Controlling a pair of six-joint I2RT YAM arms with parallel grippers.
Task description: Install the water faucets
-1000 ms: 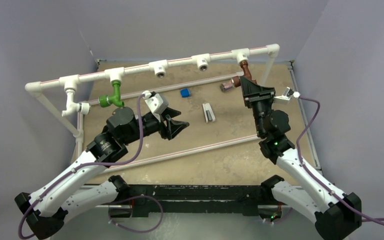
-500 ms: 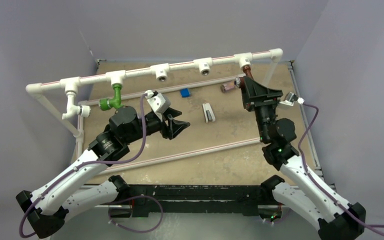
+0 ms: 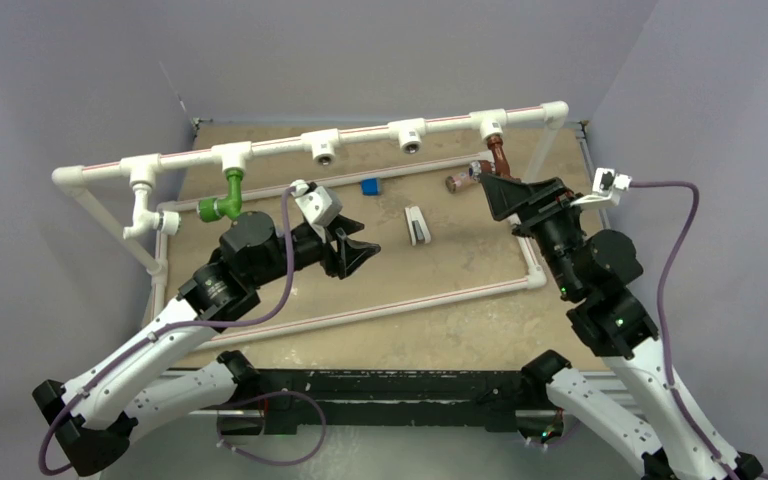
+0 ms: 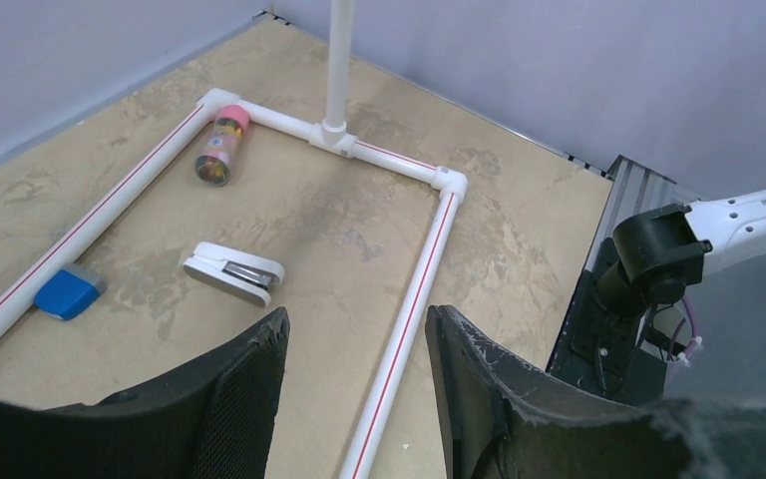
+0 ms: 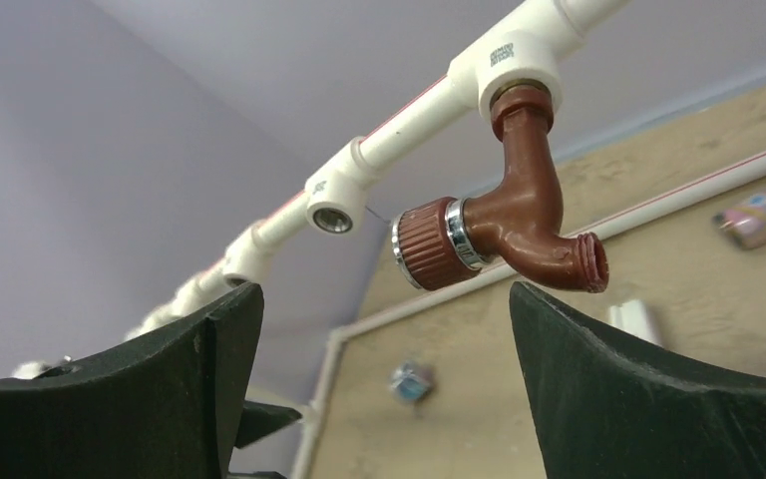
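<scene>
A reddish-brown water faucet hangs screwed into the rightmost T-fitting of the white pipe rail. In the right wrist view this faucet sits just above and beyond my open right gripper, touching neither finger. From above, the right gripper is just below it. A green faucet hangs from a left fitting, and a white faucet from the far-left one. My left gripper hovers open and empty over the board; in its wrist view the gripper stands over the base pipe.
Two T-fittings on the rail have bare sockets. On the board lie a blue block, a white stapler and a pink-capped cylinder. Low white pipes frame the board.
My right gripper opened, let go of the reddish-brown faucet and drew back to the right. The faucet stays in its fitting. The left arm has not moved.
</scene>
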